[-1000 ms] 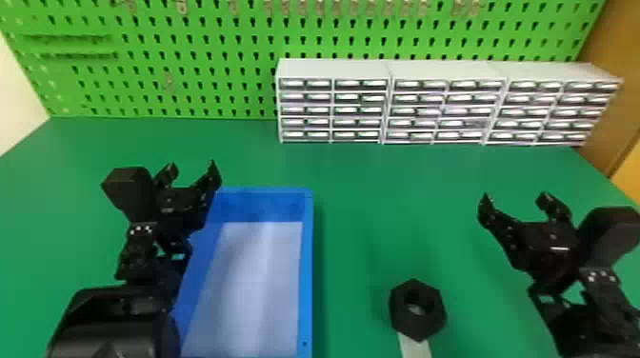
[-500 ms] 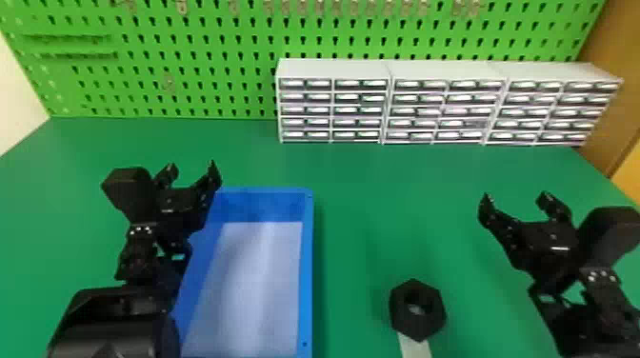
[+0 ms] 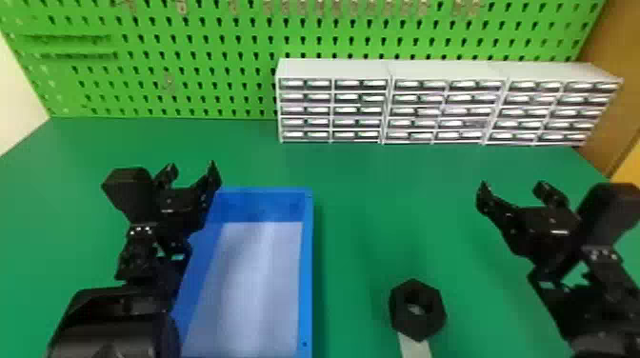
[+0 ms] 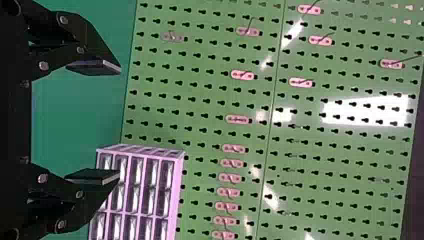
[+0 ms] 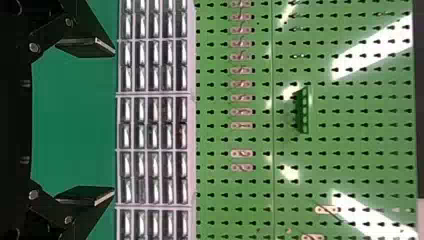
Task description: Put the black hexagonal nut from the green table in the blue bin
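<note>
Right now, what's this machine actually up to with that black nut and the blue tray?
Nothing is being handled at this moment. The black nut sits on the green table, between the blue bin and the robot's right gripper. Its left gripper is over by the bin. Both grippers are open and hold nothing, and the nut is not yet in the bin.

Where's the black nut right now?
In the head view, the black nut is on the green table, right of the blue bin, at the far end of a pale strip.
</note>
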You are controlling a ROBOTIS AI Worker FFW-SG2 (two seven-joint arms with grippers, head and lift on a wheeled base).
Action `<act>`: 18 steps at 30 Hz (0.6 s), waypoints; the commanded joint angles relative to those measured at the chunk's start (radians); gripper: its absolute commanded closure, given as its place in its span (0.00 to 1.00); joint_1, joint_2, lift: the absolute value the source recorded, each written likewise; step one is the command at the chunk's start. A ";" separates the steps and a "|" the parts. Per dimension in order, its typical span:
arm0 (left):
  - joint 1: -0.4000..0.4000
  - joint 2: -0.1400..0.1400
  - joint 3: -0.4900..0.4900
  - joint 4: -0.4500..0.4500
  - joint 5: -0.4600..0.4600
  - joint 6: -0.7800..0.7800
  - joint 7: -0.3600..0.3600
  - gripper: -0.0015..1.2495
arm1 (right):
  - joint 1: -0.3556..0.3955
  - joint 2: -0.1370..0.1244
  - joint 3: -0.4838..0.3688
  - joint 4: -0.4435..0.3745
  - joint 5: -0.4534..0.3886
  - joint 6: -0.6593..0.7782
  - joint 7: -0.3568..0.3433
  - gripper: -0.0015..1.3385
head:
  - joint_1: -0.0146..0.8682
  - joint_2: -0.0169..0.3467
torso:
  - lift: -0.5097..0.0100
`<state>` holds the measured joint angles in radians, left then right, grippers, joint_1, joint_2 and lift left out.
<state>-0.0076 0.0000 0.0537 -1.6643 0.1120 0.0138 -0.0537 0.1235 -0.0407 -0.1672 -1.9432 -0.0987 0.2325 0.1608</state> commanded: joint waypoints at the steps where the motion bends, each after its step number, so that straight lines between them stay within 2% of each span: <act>1: 0.000 -0.003 0.002 0.000 -0.002 0.000 0.000 0.41 | -0.038 0.002 0.002 -0.051 -0.021 0.162 -0.001 0.22 | 0.79 0.19 | 0.79; 9: 0.000 -0.003 0.000 0.000 -0.002 0.000 0.000 0.41 | -0.116 -0.001 0.008 -0.079 -0.122 0.398 -0.001 0.22 | 0.79 0.19 | 0.79; 14: 0.001 -0.003 0.000 0.000 -0.002 0.000 0.000 0.41 | -0.165 -0.011 0.009 -0.095 -0.150 0.541 -0.001 0.22 | 0.79 0.19 | 0.79; 18: 0.000 -0.003 0.000 0.000 -0.002 0.000 0.000 0.41 | -0.206 -0.010 -0.005 -0.117 -0.182 0.692 -0.020 0.22 | 0.79 0.19 | 0.79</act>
<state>-0.0071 0.0000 0.0537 -1.6642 0.1104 0.0138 -0.0537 -0.0436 -0.0505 -0.1614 -2.0409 -0.2525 0.7885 0.1550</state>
